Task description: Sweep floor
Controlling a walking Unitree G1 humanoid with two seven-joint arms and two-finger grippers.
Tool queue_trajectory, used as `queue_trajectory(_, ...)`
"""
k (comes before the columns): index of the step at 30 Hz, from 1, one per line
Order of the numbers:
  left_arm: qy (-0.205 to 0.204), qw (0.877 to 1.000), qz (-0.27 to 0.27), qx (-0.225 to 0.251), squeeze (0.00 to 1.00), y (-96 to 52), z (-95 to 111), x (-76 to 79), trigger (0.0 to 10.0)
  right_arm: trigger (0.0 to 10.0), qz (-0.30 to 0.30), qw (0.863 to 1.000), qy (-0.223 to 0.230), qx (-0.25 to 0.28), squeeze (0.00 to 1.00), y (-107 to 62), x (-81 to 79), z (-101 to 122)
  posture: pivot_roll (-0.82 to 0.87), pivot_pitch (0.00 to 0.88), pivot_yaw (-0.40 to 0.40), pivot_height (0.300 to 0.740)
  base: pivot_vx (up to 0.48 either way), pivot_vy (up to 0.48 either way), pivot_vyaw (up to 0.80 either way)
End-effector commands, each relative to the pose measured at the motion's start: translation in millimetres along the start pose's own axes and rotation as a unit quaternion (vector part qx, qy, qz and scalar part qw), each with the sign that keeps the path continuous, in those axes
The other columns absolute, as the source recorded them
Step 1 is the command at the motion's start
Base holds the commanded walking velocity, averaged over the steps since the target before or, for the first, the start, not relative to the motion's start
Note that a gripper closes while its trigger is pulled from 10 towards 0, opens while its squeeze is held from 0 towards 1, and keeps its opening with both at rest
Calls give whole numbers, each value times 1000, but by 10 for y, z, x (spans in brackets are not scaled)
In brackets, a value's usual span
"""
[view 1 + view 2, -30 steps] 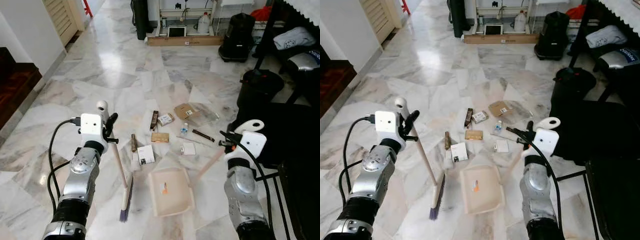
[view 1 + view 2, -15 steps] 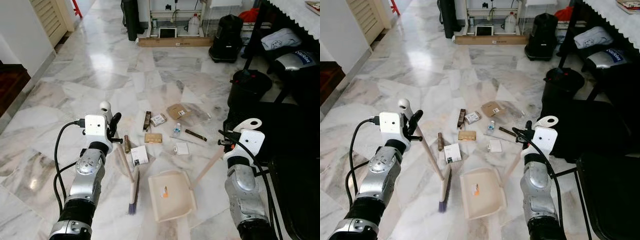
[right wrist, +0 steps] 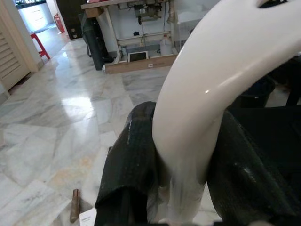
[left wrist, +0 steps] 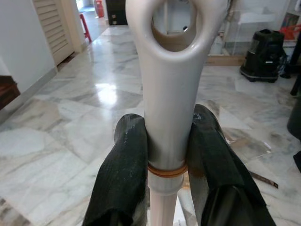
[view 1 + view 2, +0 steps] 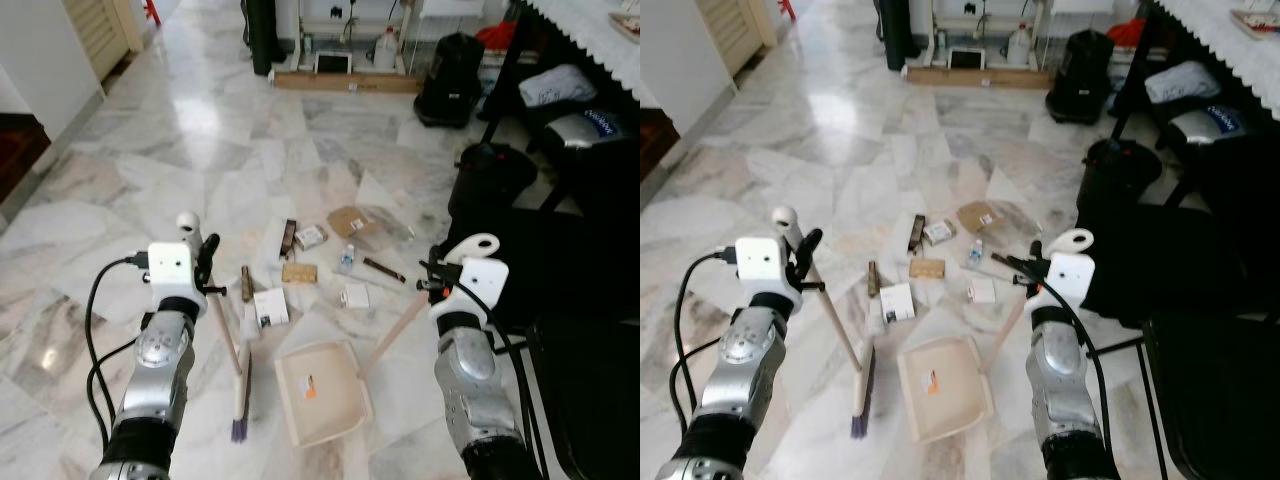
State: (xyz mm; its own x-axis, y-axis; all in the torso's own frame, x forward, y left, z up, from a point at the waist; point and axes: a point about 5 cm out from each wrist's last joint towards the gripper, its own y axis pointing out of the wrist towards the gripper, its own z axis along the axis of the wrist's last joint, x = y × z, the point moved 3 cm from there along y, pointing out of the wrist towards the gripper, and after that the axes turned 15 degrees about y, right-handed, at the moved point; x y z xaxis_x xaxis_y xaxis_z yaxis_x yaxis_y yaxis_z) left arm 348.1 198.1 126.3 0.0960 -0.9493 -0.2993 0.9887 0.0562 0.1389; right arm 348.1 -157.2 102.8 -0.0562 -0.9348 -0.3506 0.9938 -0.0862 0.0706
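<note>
My left gripper [image 5: 203,262] is shut on the white top of a broom handle [image 4: 168,117]. The wooden stick slants down to the broom head [image 5: 240,400], whose purple bristles rest on the marble floor. My right gripper [image 5: 436,282] is shut on the white grip [image 3: 207,108] of a cream dustpan [image 5: 318,394], which lies flat on the floor right of the broom head. Beyond them litter is scattered: a white card [image 5: 268,307], a brown stick [image 5: 245,283], a tan packet [image 5: 298,272], a small bottle [image 5: 347,260], torn cardboard [image 5: 347,220] and a white square [image 5: 355,296].
Black chairs and bags [image 5: 500,180] crowd the right side. A black chair frame [image 5: 1200,400] stands close to my right arm. A shelf with a jug and a tablet [image 5: 340,60] stands at the far wall. Louvred doors [image 5: 100,30] are at the far left, with open marble floor between.
The camera has shifted, so the whole scene sits a little further left. The broom head has swung left, and the dustpan with it. Both grips are unchanged.
</note>
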Motion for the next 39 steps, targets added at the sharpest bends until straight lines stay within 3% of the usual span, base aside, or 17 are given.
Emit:
queue_trajectory(1, 10, 1000, 18, 23, 0, -27, 91, -103, 10000, 10000, 15, 1000, 6, 10, 0, 47, -93, 72, -21, 117, -58, 740, 0, 0, 0)
queue_trajectory(11, 17, 1000, 15, 11, 0, -87, 44, -132, 10000, 10000, 16, 1000, 6, -2, 0, -5, -113, -5, -19, 135, -49, 740, 0, 0, 0)
queue_trajectory(25, 7, 1000, 12, 10, 0, -56, 66, -78, 10000, 10000, 26, 1000, 2, -2, 0, 9, -149, 13, -23, 133, -50, 740, 0, 0, 0)
queue_trajectory(32, 7, 1000, 30, 1, 0, -84, 36, -146, 10000, 10000, 44, 999, 5, -5, 0, 2, -228, 0, -17, 135, -61, 740, 326, 0, 671)
queue_trajectory(39, 6, 1000, 29, -2, 0, -89, 24, -123, 10000, 10000, 38, 999, 14, -5, 0, 10, -202, 5, -22, 136, -62, 740, 441, 0, 0)
